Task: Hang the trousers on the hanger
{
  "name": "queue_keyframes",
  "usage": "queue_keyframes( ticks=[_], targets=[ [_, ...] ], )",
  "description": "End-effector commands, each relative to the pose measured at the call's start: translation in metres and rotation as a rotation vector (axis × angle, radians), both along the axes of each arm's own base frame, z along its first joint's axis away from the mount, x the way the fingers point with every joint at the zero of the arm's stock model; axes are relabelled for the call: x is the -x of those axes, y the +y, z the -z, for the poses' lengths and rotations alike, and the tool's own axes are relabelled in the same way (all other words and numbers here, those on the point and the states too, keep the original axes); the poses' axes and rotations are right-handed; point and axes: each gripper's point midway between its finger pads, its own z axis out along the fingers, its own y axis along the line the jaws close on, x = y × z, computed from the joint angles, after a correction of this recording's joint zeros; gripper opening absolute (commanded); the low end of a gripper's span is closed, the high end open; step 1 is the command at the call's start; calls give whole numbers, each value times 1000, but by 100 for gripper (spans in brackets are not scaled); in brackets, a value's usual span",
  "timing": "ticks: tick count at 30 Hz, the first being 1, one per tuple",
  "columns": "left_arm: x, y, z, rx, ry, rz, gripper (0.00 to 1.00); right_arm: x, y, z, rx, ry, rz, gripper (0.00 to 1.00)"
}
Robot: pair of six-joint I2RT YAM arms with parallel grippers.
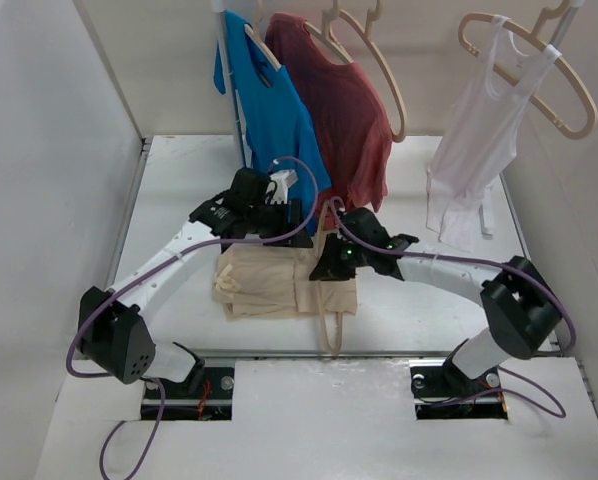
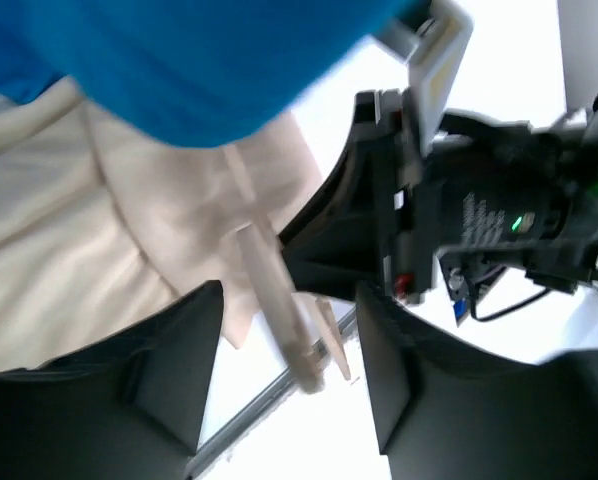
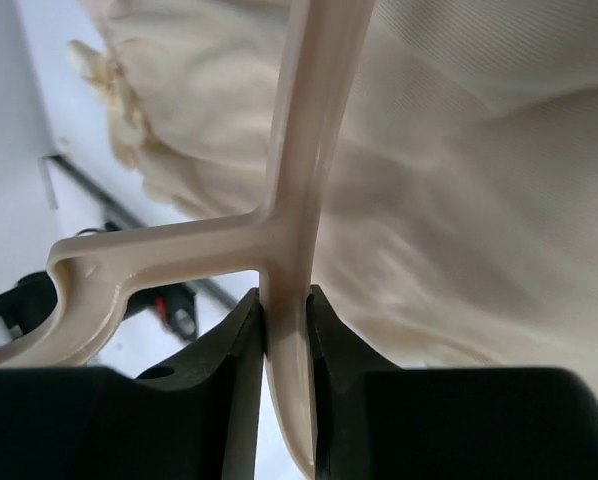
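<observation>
the right jaws are clenched on the hanger (image 3: 301, 150), pinching its pale stem just below a t-shaped junction; one branch curves off to the left in the right wrist view. creased beige fabric of the trousers (image 3: 459, 200) lies close behind that stem. the left jaws stand released and wide apart. in the left wrist view a slim bar of the hanger (image 2: 275, 290) is visible beyond the gap between the two black fingers (image 2: 169, 380), seemingly touching neither, though the blur there leaves it uncertain.

from above, the trousers (image 1: 269, 280) lie as a folded bundle in the middle of the white worktop (image 1: 429, 300), their long axis running left to right. the hanger (image 1: 329, 328) crosses their right end with its long axis running from the rear toward the near edge. a narrow loop of it sticks out past the near side of the fabric and points at the arm bases. the right jaws sit over the bundle's right end and the left jaws just behind its rear edge, the two near each other.

at the back hang a blue t-shirt (image 1: 269, 110), a dull red t-shirt (image 1: 344, 110) and a white vest (image 1: 469, 150). the blue hem hangs just above the left jaws and fills the top of the left wrist view.
</observation>
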Motion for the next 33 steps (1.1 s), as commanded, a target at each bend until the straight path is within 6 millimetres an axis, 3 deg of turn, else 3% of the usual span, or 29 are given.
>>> queue_keyframes(
  ticks=[1,4,5,7,8,11,13,14,15,18,22,27,33],
  targets=[
    [3,-13,-31,86,-109,110,53,4,-12,-30,-164,-6,-21,0],
    [2,-5,-52,66,-203,112,56,0,-38,-50,-262,-12,-8,0],
    [0,-1,-63,62,-258,117,56,4,-47,-45,-276,6,-4,0],
    [-1,8,-85,78,-373,74,57,7,-57,-53,-336,-3,-33,0],
    [1,9,-87,92,-397,72,59,5,-67,-50,-342,7,-8,0],
    [11,1,-51,92,-315,133,56,4,-75,-42,-341,12,-22,0],
    [21,-2,-11,17,-174,177,51,6,-78,-31,-332,42,-21,0],
    [22,-4,25,-48,-69,198,49,8,-78,-32,-338,36,-43,0],
    [26,-5,43,-83,-19,217,49,7,-80,-26,-334,48,-32,0],
    [29,-11,77,-109,90,254,54,1,-87,-24,-335,35,-26,0],
    [13,-25,90,-118,87,258,63,3,-96,-14,-328,48,-9,0],
    [-7,-35,104,-143,102,237,63,6,-99,-9,-314,46,-5,0],
    [6,-36,138,-220,195,252,63,4,-101,-11,-317,36,3,0]
  ],
)
